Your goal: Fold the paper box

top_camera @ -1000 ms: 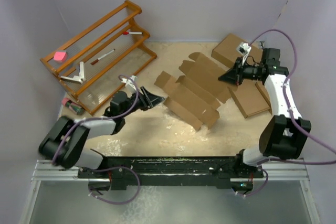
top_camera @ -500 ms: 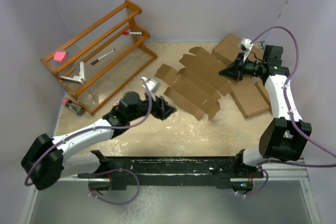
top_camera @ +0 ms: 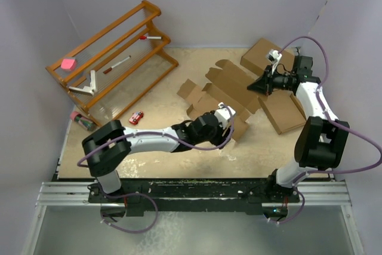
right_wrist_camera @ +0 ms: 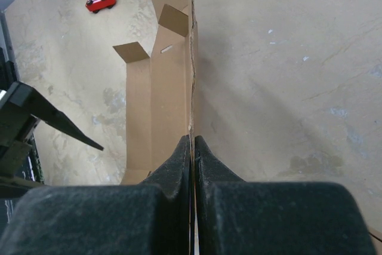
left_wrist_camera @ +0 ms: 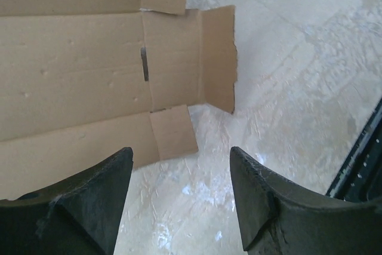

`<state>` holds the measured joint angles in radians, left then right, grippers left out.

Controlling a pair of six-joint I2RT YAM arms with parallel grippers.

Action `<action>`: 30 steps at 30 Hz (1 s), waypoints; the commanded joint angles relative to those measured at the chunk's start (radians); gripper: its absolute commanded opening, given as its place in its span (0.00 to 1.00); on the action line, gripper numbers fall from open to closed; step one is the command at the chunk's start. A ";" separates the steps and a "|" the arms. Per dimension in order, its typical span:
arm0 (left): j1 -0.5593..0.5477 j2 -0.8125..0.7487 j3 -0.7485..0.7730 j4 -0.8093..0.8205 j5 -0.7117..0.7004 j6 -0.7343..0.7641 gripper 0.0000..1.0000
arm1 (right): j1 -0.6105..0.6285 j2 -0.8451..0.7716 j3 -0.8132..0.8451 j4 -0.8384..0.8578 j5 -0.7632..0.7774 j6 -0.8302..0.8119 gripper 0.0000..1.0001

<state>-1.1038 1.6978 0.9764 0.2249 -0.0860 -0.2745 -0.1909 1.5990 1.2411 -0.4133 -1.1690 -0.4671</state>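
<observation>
While the left arm stretches low across the table (top_camera: 161, 153) from the lower left of the top view, nearly straight, the left gripper (top_camera: 230, 126) hovers over the lower edge of the paper box (top_camera: 225, 89). Its fingers (left_wrist_camera: 98, 195) are spread, with nothing between them. The right arm rises at the right edge, folds at the elbow and reaches left, and the right gripper (top_camera: 258, 86) is pressed onto the sheet's upper-right edge, pinching the cardboard (the wrist view shows it edge-on between the tips).

A second ago the left arm was curled up at the left, near the wooden rack (top_camera: 113, 58), with narrower jaws. It has since swung to the middle, uncovering a red toy car (top_camera: 136, 117). The right arm has hardly shifted, and the sheet has stayed in about the same place.

Unfolded, the paper box lies in the centre, its long panels and creases running diagonally from upper left to lower right, small flaps jutting toward the left.
</observation>
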 commanded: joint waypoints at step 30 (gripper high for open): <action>-0.062 0.269 0.341 -0.323 -0.294 -0.181 0.61 | -0.004 -0.020 -0.002 -0.017 -0.053 -0.011 0.00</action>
<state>-1.1610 2.0121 1.2922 -0.0959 -0.3367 -0.4198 -0.1909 1.6051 1.2407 -0.4213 -1.1740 -0.4671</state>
